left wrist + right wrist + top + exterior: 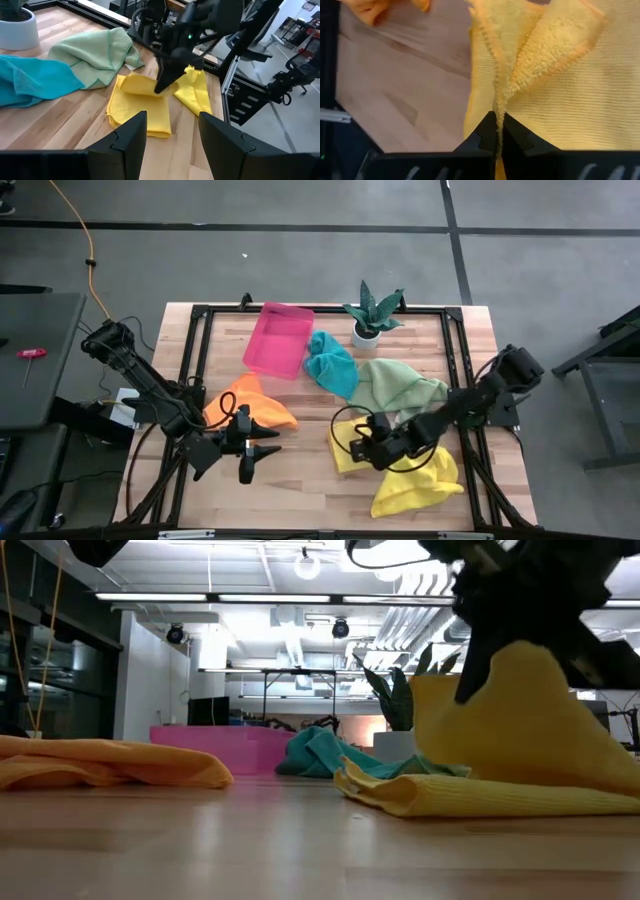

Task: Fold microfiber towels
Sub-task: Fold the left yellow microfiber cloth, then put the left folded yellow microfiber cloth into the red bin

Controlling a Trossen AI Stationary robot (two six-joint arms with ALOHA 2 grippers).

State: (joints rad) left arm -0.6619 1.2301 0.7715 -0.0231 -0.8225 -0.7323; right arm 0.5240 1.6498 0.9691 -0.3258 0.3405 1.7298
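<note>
A yellow towel (137,107) lies near the table's front right, and my right gripper (498,127) is shut on a raised part of it. A second yellow towel (415,485) lies crumpled just to its right. My left gripper (262,464) hovers open over bare wood at the front left, beside the orange towel (255,408), with nothing between its fingers. A teal towel (331,366) and a light green towel (400,385) lie heaped behind the yellow ones. My right gripper pinches a bunched fold of the yellow towel with its hemmed edge (496,102) between its two shut fingers. The fingers (162,85) slant down from the table's right side. The held part (520,710) stands raised off the table while the towel's lower part (480,795) lies on the wood.
A pink tray (278,340) sits at the back, with a potted plant (372,315) to its right. A black frame (195,360) runs round the tabletop. Bare wood (310,480) shows between the two grippers at the front.
</note>
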